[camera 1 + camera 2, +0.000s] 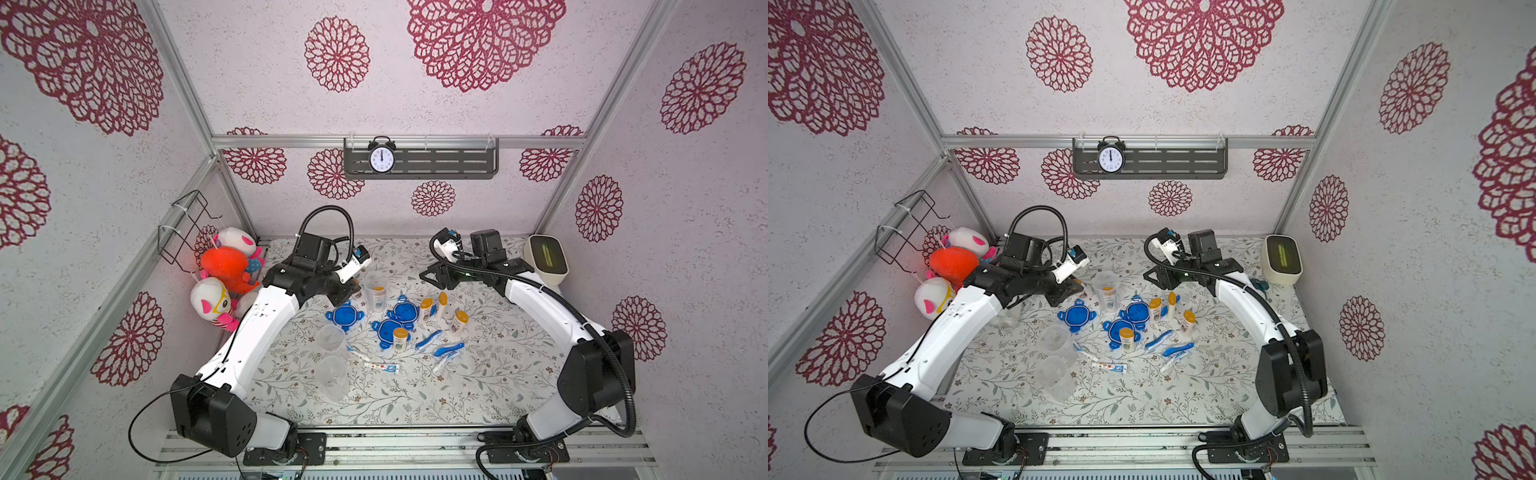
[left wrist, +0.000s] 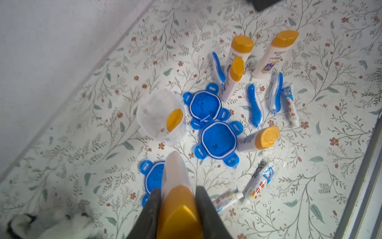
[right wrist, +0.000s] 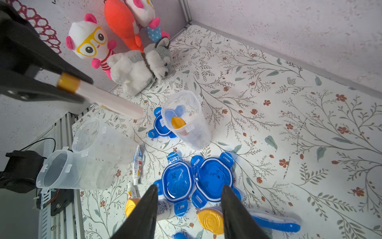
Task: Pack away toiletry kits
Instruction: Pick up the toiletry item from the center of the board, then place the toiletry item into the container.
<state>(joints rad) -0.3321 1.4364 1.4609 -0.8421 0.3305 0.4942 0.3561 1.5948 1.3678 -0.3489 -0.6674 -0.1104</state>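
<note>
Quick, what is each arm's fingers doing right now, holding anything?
Left gripper: shut on a bottle.
Right gripper: open, holding nothing.

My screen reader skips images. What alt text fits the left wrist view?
The left claw grips an orange-capped bottle over the floral table. Beyond it a clear cup holds a second bottle, beside three blue lids, loose bottles, toothbrushes and toothpaste tubes.

three cups (image 1: 331, 338), three lids (image 1: 345, 316), six bottles (image 1: 401, 338), three toothbrushes (image 1: 429, 339), three tubes (image 1: 384, 367)
</note>
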